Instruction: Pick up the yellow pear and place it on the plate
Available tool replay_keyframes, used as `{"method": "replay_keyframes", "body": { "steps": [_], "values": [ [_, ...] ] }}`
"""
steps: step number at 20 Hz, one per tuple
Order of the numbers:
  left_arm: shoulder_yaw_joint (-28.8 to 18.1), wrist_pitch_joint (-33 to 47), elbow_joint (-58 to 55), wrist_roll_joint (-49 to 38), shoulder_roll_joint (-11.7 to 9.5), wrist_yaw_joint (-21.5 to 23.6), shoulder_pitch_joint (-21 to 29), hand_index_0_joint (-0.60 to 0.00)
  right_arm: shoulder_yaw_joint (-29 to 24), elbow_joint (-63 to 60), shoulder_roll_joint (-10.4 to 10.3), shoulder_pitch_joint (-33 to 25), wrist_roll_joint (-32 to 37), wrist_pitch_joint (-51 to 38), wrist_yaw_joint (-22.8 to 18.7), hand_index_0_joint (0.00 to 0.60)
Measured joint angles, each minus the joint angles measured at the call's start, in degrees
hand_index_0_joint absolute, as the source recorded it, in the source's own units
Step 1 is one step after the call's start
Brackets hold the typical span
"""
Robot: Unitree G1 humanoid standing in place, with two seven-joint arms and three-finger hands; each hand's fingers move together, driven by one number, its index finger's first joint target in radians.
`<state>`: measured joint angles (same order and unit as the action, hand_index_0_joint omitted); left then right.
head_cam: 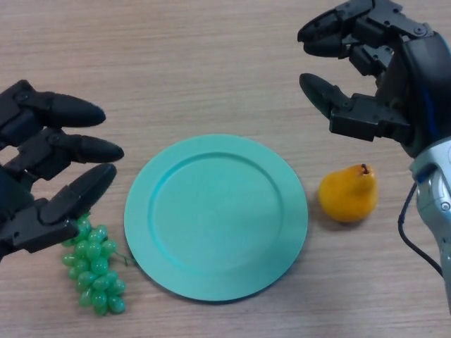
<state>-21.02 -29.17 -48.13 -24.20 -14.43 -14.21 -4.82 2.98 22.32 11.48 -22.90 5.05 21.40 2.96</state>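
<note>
Right of centre, lower half of the frame: yellow pear (347,193) lying on the wooden table (211,63), just beside the right rim of the teal plate (215,217), not touching it as far as I can tell.

Pear reads as a smooth, rounded body, likely a light plastic prop, stiff, a bit slippery on the skin. It would roll if nudged. Best hold: across the fat belly, my thumb on one side and fingers on the other, not at the narrow neck.

Orientation: seems to lie tilted, stem end toward the upper right, broad base toward the lower left; long axis runs roughly that diagonal. From overhead I can't be sure how far it leans.

My right hand (373,105) hovers in the upper right, above and clear of the pear, fingers closed, holding nothing.

My left hand (42,176) sits at the left edge, fingers straight and loose, also empty, partly over a bunch of green grapes (95,271) at lower left.

Plate is bare.
</note>
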Motion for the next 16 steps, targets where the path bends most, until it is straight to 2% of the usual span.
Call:
{"method": "replay_keyframes", "body": {
  "steps": [3, 5, 8, 11, 14, 16],
  "values": [
    [0.0, 0.0, 0.0, -1.3, 0.6, 0.4, 0.0, -0.6, 0.0, -1.4, -0.1, -0.2, 0.0, -0.9, 0.0, 0.6],
    [-0.1, -0.1, -1.3, -4.1, 0.6, 2.2, 0.1, -0.6, 0.0, -1.4, -0.1, -0.4, 0.0, -0.9, 0.0, 0.6],
    [-1.2, -0.1, -1.5, -3.8, 0.0, 2.4, 0.8, -0.6, 0.0, -1.4, 0.0, -0.6, 0.0, -0.9, 0.0, 0.6],
    [-1.2, -0.1, -1.5, -3.8, 0.2, 5.2, 1.1, -0.6, -0.1, -1.1, 0.0, -1.0, 0.0, -0.9, 0.0, 0.6],
    [-1.2, -0.1, -1.4, -4.2, -1.2, 5.3, 2.2, -0.6, -0.1, -1.1, 0.2, -1.4, 0.0, -0.9, -0.1, 0.6],
    [-1.2, -0.4, -1.4, -4.3, -1.2, 5.3, 2.3, -0.6, -0.1, -1.3, 0.5, -1.7, 0.0, -0.9, -0.1, 0.6]
  ]
}}
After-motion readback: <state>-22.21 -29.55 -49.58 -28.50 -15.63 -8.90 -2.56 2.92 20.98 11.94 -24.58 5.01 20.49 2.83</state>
